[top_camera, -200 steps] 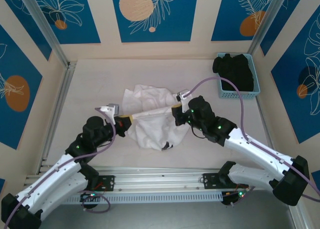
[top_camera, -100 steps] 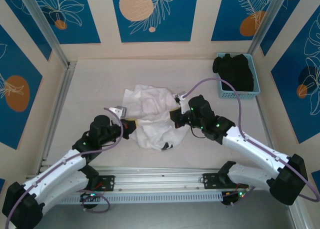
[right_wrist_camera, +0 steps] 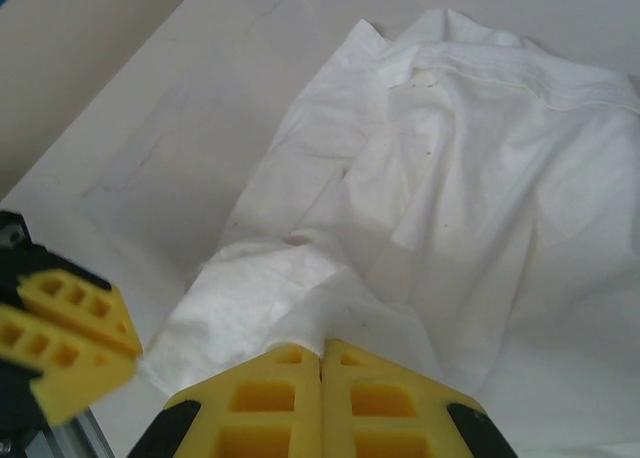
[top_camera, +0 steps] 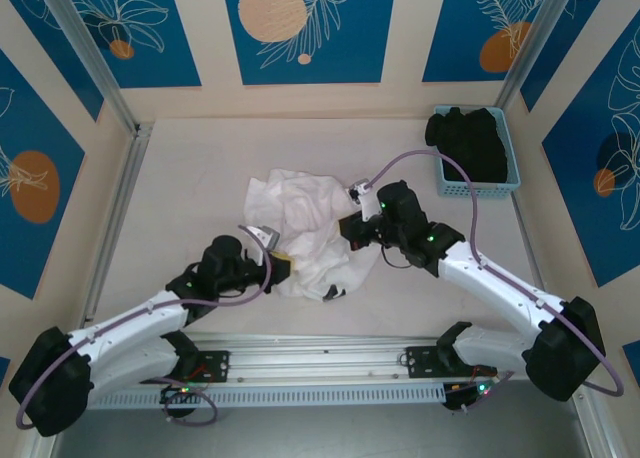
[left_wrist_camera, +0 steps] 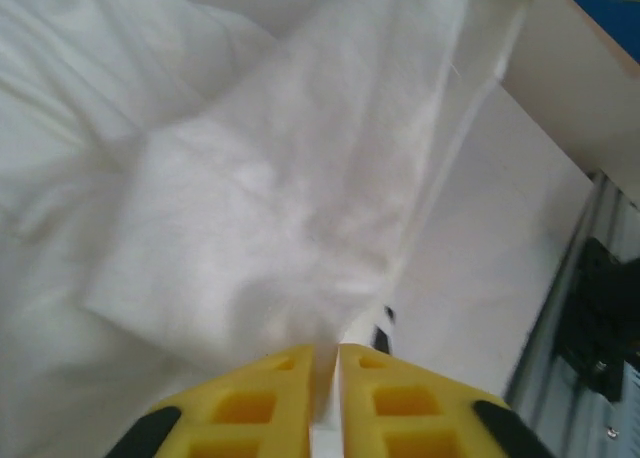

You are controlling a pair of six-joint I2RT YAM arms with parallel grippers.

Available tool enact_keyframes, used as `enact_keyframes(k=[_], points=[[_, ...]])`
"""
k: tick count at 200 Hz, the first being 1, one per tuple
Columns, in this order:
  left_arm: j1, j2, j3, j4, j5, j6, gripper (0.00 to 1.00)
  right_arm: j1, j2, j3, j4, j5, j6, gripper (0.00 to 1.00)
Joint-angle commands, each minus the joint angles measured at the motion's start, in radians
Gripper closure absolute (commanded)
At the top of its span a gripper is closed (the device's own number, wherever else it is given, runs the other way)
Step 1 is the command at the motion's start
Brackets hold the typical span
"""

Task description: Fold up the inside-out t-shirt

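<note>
Counter: pale, walled in, with both arms reaching toward its middle.

Left arm comes in from the near left. Right arm comes in from the near right, reaching a little farther.

Shirt: white, crumpled in a heap at mid-counter, not spread at all. Its long axis runs roughly far to near. No fold made yet, by the look of it.

Basket sits in the far right corner with a black garment in it, well apart from the shirt.

Right jaws: clenched at the heap's right edge, pinching a raised ridge of shirt. The bulk lies beyond them and to their left.

Left jaws: at the heap's near-left edge, standing close together with a narrow slit. A flap of shirt funnels into that slit. Can't tell whether they grip it or have let go.

Both arms are at the cloth, on opposite sides, so neither is plainly nearer. The heap lies between the jaws, so I judge the next move is reaching in closer with the left jaws to take a fresh hold of it.
</note>
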Motion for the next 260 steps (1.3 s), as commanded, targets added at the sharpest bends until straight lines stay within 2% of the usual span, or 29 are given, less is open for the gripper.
enact_keyframes(k=[1, 21, 53, 100, 119, 131, 179, 203, 260], points=[[-0.024, 0.013, 0.046, 0.025, 0.059, 0.087, 0.72, -0.026, -0.014, -0.011, 0.040, -0.111, -0.026, 1.00], [-0.025, -0.007, 0.071, -0.001, 0.022, 0.132, 0.59, -0.052, -0.024, -0.031, 0.046, -0.167, -0.060, 1.00], [-0.027, -0.032, 0.104, -0.017, -0.066, 0.304, 0.55, -0.119, -0.030, -0.059, 0.078, -0.311, -0.075, 1.00], [-0.025, 0.055, 0.120, 0.029, -0.027, 0.887, 0.51, -0.170, -0.030, -0.082, 0.104, -0.386, -0.060, 1.00], [-0.021, 0.140, 0.208, -0.075, 0.003, 1.143, 0.51, -0.183, -0.028, -0.081, 0.105, -0.407, -0.054, 1.00], [-0.013, 0.205, 0.290, -0.163, 0.015, 1.243, 0.51, -0.186, -0.028, -0.078, 0.102, -0.413, -0.055, 1.00], [0.010, 0.384, 0.532, -0.468, 0.128, 1.493, 0.48, -0.198, -0.029, -0.077, 0.114, -0.426, -0.053, 1.00], [0.012, 0.420, 0.591, -0.587, 0.128, 1.564, 0.46, -0.208, -0.033, -0.075, 0.112, -0.428, -0.053, 1.00], [0.018, 0.480, 0.645, -0.666, 0.112, 1.655, 0.44, -0.219, -0.030, -0.082, 0.124, -0.426, -0.040, 1.00]])
